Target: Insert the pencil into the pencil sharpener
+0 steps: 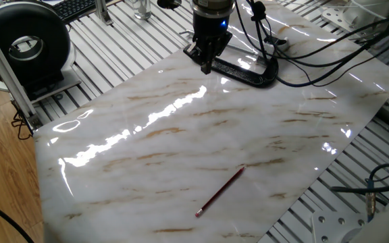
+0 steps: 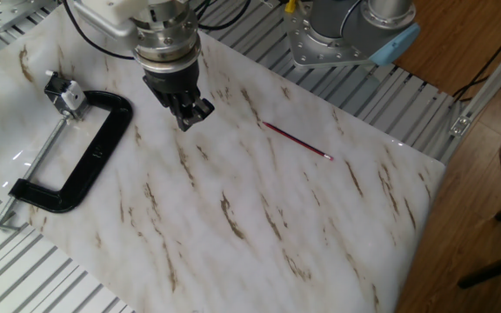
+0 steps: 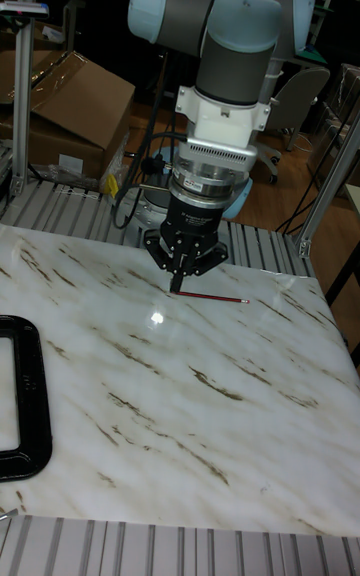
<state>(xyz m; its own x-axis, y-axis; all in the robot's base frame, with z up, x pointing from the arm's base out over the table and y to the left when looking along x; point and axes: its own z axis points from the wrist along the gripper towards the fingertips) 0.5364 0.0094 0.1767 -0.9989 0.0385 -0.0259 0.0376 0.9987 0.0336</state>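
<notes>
Marble board, arm, clamp, pencil: pencil not held.
Board carries a black C-clamp at one end. Arm's gripper hangs above the board just beside the clamp, fingers drawn together, holding nothing. Pencil lies flat, well apart, near the opposite edge.

Clamp cut by edge, sharpener perhaps too small
</notes>
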